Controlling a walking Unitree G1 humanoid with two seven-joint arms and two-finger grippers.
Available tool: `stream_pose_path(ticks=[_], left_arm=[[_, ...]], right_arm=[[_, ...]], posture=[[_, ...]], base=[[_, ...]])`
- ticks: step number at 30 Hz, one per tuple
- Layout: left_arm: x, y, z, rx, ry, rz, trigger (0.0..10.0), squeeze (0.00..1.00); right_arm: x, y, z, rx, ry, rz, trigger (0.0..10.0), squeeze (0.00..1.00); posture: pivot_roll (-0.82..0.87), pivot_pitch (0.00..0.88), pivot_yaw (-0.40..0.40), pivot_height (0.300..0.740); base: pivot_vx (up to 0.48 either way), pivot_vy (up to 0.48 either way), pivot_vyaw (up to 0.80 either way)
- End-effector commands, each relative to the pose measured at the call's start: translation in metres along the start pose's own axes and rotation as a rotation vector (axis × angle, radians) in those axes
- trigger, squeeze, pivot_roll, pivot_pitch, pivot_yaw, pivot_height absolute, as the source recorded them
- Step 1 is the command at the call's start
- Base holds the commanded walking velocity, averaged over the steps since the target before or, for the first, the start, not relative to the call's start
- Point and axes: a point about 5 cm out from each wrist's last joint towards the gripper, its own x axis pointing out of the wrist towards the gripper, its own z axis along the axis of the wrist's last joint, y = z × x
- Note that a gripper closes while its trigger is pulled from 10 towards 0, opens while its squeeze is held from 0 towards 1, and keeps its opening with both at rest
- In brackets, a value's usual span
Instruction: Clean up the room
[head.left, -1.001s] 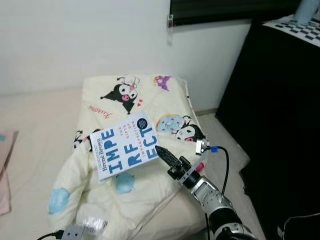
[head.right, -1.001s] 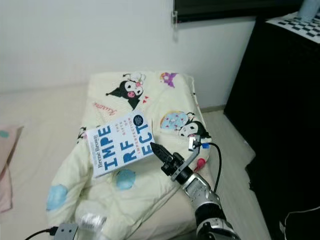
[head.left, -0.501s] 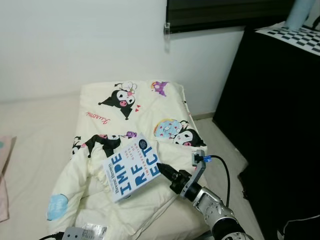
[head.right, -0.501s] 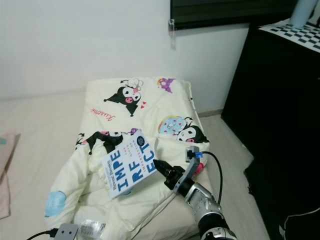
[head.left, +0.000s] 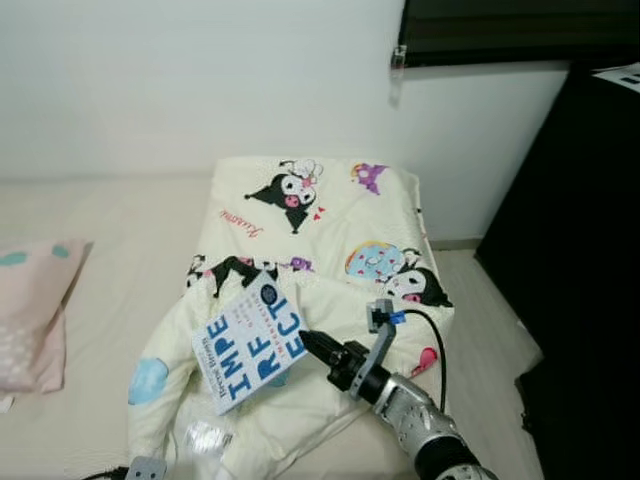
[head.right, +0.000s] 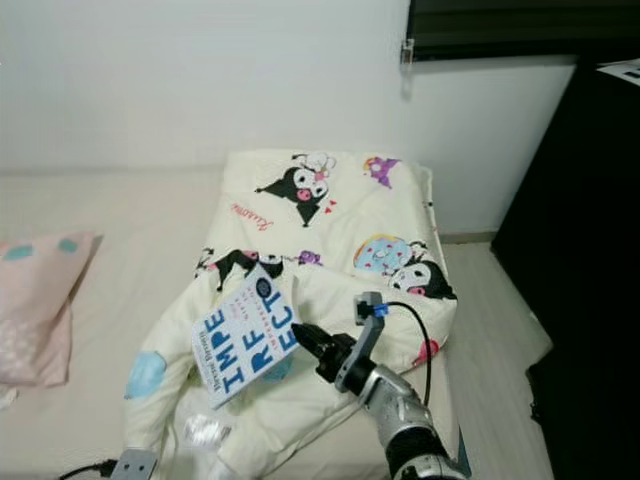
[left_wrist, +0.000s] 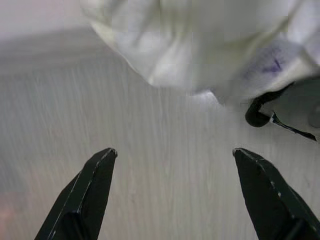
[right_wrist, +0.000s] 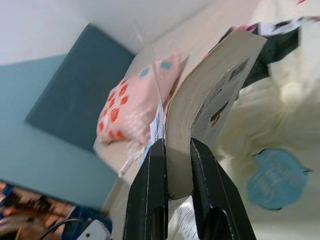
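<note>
A white book (head.left: 248, 342) with big blue letters hangs tilted over the cream cartoon-print duvet (head.left: 320, 230) on the bed. My right gripper (head.left: 305, 342) is shut on the book's lower right corner, and the book (right_wrist: 210, 115) sits edge-on between its black fingers (right_wrist: 152, 200). My left gripper (left_wrist: 175, 155) is open over pale wood floor, below a fold of white bedding (left_wrist: 200, 45) and a black cable (left_wrist: 270, 117).
A pink pillow (head.left: 35, 310) lies on the bare mattress (head.left: 110, 220) at the left. A black cabinet (head.left: 590, 240) stands at the right, with floor between it and the bed. A crumpled clear wrapper (head.left: 205, 438) lies on the duvet near the front edge.
The camera has swung left, bringing the pink pillow into view. The book has tipped more upright in my right gripper and sits a little further left over the duvet.
</note>
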Motion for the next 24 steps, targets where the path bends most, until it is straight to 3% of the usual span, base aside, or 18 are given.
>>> stream_pose_path(ticks=[1, 24], left_arm=[[-0.0013, -0.0002, -0.0107, 0.015, 0.035, -0.005, 10.0, 0.0], [-0.0012, -0.0005, -0.0094, 0.064, 0.033, -0.027, 10.0, 0.0]], right_arm=[[0.0008, 0.0023, -0.0012, -0.007, -0.005, 0.024, 10.0, 0.0], [0.0031, 0.0052, -0.0019, -0.023, 0.006, 0.051, 10.0, 0.0]], posture=[[-0.01, 0.112, 0.005, 0.74], [-0.02, 0.105, 0.007, 0.74]], base=[[0.0, 0.0, 0.8], [0.0, 0.0, 0.8]])
